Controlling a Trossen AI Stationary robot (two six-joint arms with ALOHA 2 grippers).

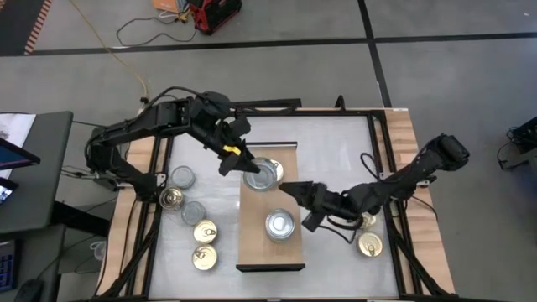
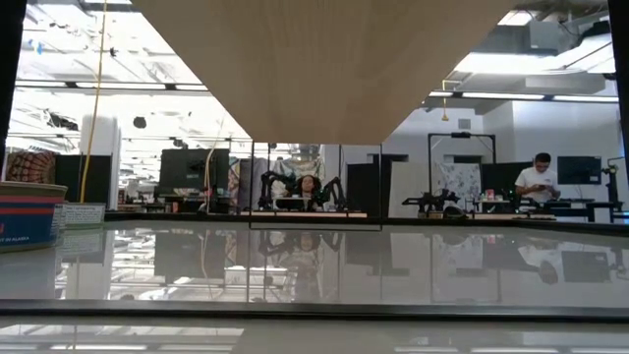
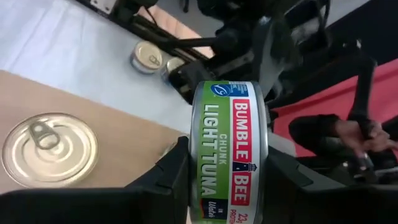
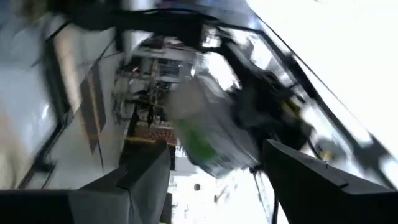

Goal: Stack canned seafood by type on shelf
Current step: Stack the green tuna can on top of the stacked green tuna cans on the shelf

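Observation:
The shelf [image 1: 252, 239] is a light-wood board in the middle of the table. Two tins stand on it. My left gripper [image 1: 245, 164] is over the shelf's far end, shut on a tuna tin [image 1: 263, 174] with a green and red label [image 3: 230, 143]. My right gripper [image 1: 292, 191] hovers open at the shelf's right edge, between the two tins, with nothing between its fingers [image 4: 149, 174]. In its blurred wrist view the held tin [image 4: 208, 134] shows ahead. Several more tins lie on the table to the left [image 1: 194, 212], two to the right [image 1: 369, 244]. My left gripper pinches the tuna tin between its two fingers [image 3: 165, 177], one on each flat face, at the rim [image 3: 196, 168] nearest the wrist. The fingers come from the table's far left, slanting down. The tin is lifted clear above the shelf's far end, tilted, lid upward.
The low view looks under the shelf's wooden underside [image 2: 324, 69]; a blue and red tin [image 2: 28, 211] stands at its left edge. Black frame rails [image 1: 386, 168] run along the table's sides. A person [image 2: 539, 179] sits far behind the table.

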